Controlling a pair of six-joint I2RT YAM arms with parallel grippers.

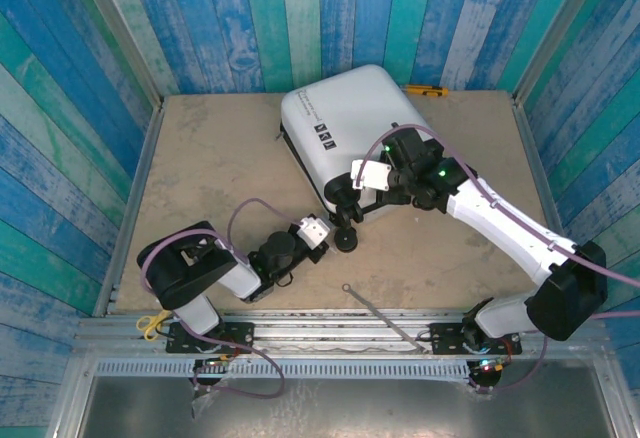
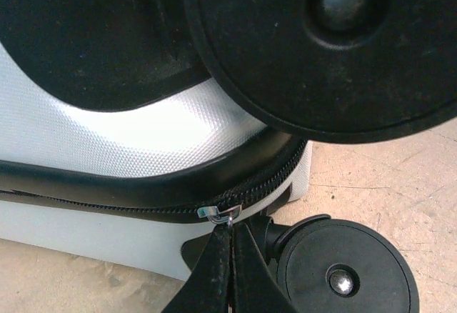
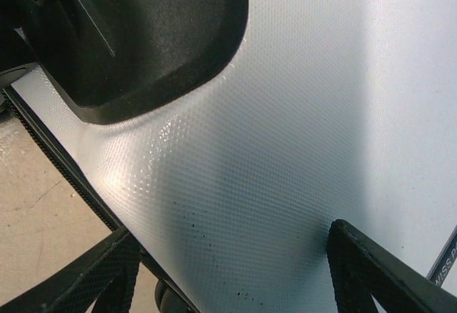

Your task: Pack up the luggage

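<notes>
White hard-shell luggage with rounded corners lay lid-down-shut on the bare tan wooden table, toward 1 o'clock from the table's middle, its black-wheeled corner pointing to about 7 o'clock. Packing looked to be at the zipping stage. The left gripper reached in toward 2 o'clock from its base and was pinched tight on the small silver zipper pull, right at the curve of the black zip track between the large round black wheel and the smaller black wheel below it. The right gripper came in toward 10 o'clock and sat over the top shell beside the wheel housing. Its jaws were spread wide with only textured white plastic between them, holding nothing, though whether the fingers touched the shell was unclear. Which side of the slider was already zipped could not be told. By my judgement the next move called for the left arm to draw the pull along the track around the corner, pulling in line with the teeth, not away from them. Meanwhile the right arm would bear down so that the case neither slid nor gaped.
</notes>
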